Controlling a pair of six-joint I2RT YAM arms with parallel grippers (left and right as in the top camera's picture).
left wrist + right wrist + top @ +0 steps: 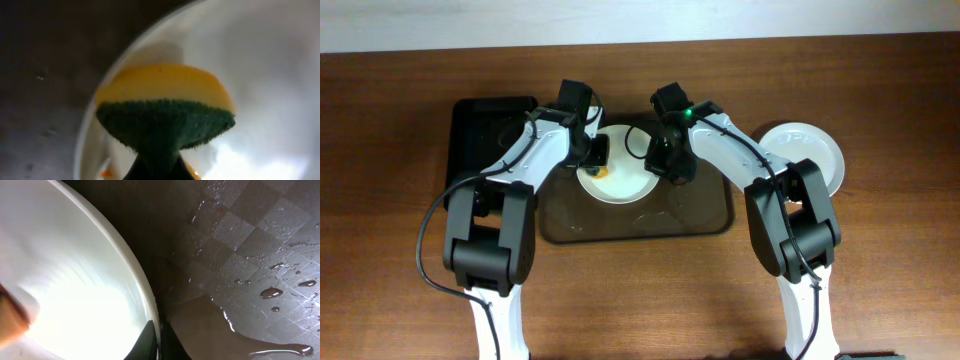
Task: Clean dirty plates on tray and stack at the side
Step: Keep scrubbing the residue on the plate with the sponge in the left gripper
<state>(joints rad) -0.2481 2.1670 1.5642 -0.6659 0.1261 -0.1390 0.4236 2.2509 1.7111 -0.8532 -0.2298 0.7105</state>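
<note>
A white plate (625, 180) lies on the dark brown tray (705, 218), toward its upper left. My left gripper (597, 155) is shut on a yellow sponge with a green scouring side (165, 115), which is pressed onto the plate (265, 70) near its left rim. Small orange smears (106, 172) show on the plate below the sponge. My right gripper (667, 166) is shut on the plate's right rim; in the right wrist view its two fingers pinch the rim (150, 310) from both sides. Other plates (808, 150) sit stacked on the table, right of the tray.
A smaller black tray (485, 130) stands left of the brown tray, behind my left arm. The brown tray's floor (240, 240) is wet, with water drops and a puddle right of the plate. Bare wooden table (400, 300) surrounds both trays.
</note>
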